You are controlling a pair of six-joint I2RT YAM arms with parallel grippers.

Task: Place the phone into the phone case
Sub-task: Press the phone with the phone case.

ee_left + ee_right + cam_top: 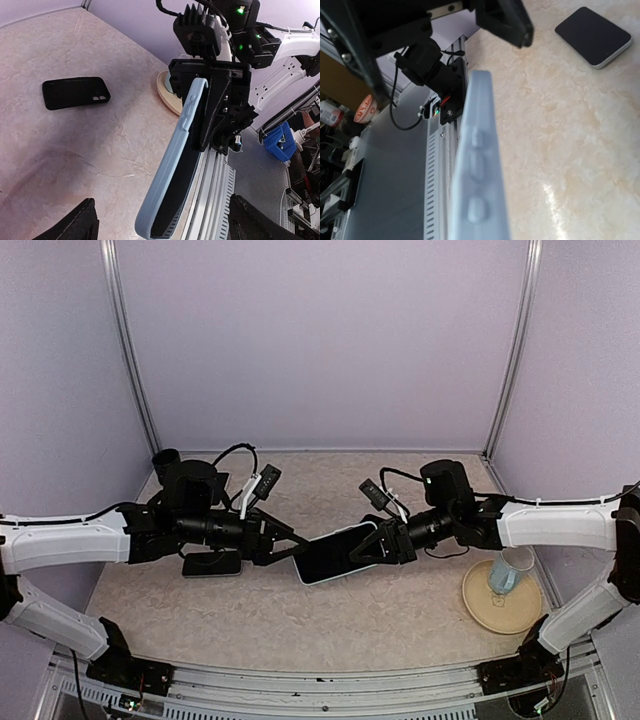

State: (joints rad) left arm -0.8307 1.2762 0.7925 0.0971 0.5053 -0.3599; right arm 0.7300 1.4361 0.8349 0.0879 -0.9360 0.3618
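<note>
Nearest along the left arm, the left gripper (288, 545) stands wide, its two black fingers spread to either side of the near end of the pale blue, black-lined phone case (171, 165). We see no contact there. Just beyond, the right gripper (368, 548) is clamped on the far end of the case and holds it above the beige marbled table (115, 150), with the open face showing to the overhead camera and the long axis running from one gripper to the other.

Farther out, the flat black phone (75, 92) lies on the table, well apart from the case. From above it sits under the left forearm, at 9 o'clock from the case, its long axis running roughly 9 to 3, much like the case's. We judge the left arm to be the nearer one, so it is the one to fetch the phone while the right presents the case.

Past the right gripper, at 4 o'clock from the case, a translucent blue cup (505, 575) stands on a round tan plate (478, 612).
</note>
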